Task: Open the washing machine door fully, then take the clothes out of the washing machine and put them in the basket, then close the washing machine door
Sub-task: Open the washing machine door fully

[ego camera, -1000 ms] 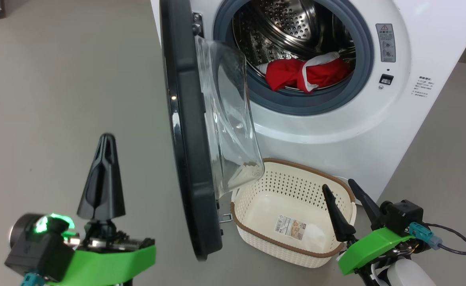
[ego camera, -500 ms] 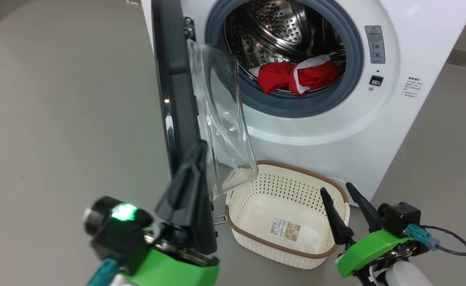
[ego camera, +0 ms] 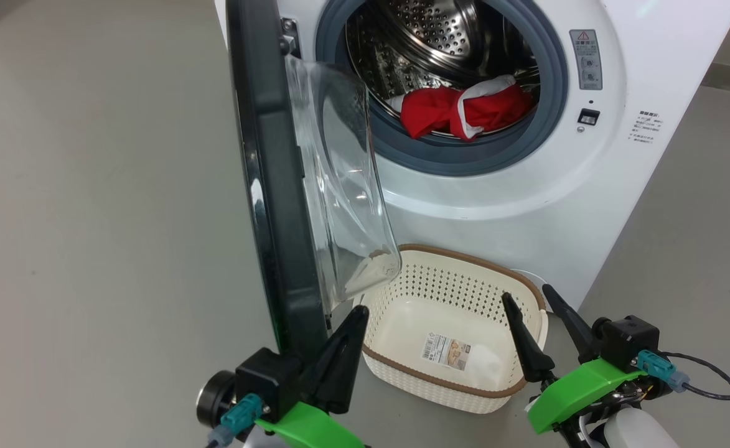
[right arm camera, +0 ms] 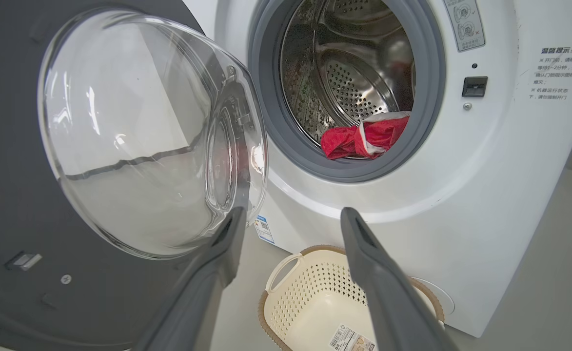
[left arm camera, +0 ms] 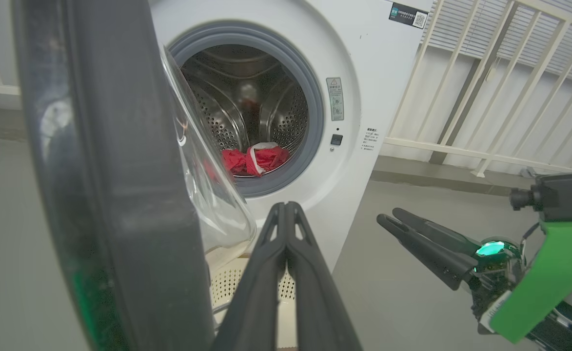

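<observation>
The washing machine (ego camera: pixel 526 205) stands with its door (ego camera: pixel 271 186) swung out, seen edge-on, the clear glass bowl (ego camera: pixel 340 186) facing the drum. The red and white clothes (ego camera: pixel 458 112) lie at the drum's front lip, also in the wrist views (left arm camera: pixel 254 160) (right arm camera: pixel 364 139). On the floor below the opening stands the empty basket (ego camera: pixel 477 261). My left gripper (ego camera: pixel 360 309) is shut and empty, low on the door's inner side, between the black rim (left arm camera: pixel 120 195) and the basket. Right of the basket my right gripper (ego camera: pixel 526 292) is open, its fingers (right arm camera: pixel 364 243) pointing at the machine.
Grey floor spreads left of the door and right of the machine. A white railing (left arm camera: pixel 485 97) runs along behind on the right. A black cable (ego camera: pixel 719 379) trails from my right wrist. The door's glass bowl (right arm camera: pixel 144 136) overhangs the basket's left end.
My shut left gripper has swung right and down, from outside the door past its lower edge to the inner side by the basket. The right arm has stayed put. The camera has shifted slightly.
</observation>
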### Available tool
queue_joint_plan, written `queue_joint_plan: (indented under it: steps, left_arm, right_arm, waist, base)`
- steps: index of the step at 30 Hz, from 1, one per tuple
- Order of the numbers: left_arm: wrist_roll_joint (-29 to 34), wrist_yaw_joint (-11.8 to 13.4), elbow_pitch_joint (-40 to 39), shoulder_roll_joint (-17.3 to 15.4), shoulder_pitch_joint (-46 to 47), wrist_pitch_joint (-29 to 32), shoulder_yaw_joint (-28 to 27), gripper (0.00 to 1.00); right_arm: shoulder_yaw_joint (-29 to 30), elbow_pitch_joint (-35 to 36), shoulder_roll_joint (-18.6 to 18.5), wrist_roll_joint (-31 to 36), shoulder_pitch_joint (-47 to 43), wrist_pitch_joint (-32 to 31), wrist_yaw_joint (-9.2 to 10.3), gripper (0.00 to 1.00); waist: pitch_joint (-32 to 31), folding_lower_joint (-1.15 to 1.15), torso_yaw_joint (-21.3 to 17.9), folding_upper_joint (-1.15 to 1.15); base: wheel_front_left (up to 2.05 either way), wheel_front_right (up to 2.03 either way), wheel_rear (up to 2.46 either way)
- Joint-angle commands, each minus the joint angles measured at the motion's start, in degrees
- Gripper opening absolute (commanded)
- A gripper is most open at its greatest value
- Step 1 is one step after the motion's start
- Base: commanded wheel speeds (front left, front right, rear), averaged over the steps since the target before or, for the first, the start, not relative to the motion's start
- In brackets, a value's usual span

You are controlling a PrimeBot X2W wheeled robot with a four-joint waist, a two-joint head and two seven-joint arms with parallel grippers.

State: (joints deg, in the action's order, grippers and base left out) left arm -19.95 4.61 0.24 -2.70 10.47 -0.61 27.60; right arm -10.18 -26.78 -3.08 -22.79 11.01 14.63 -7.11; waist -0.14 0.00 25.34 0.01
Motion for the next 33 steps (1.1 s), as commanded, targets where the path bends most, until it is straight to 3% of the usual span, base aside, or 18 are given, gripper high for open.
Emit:
queue_joint_plan:
  steps: [1,20,33]
  left_arm:
    - [-0.8,0.7,-0.1,-0.2,1.3,-0.5,-2.0,0.00]
    - [-3.2,4.4,5.3,-3.0,1.7,-2.0,-8.9,0.00]
    - [-7.3,8.0,5.6,-7.4,-0.5,-4.7,-18.9,0.00]
  right_arm:
    - [-1.0,1.5,0.2,0.8,1.7,0.4,-0.37,1.00]
    - [-0.7,0.8,0.2,1.7,1.7,0.4,-0.37,1.00]
    - [0.9,1.2,0.2,2.8,1.1,0.4,-0.37,1.00]
  waist:
    - [0.2,0.00,0.1,-0.01]
    - [0.6,0.00,1.4,-0.01]
    - [0.7,0.00,2.5,-0.01]
  base:
    - [0.00,0.00,0.00]
    - [0.00,0.00,0.00]
    - [0.00,0.00,0.00]
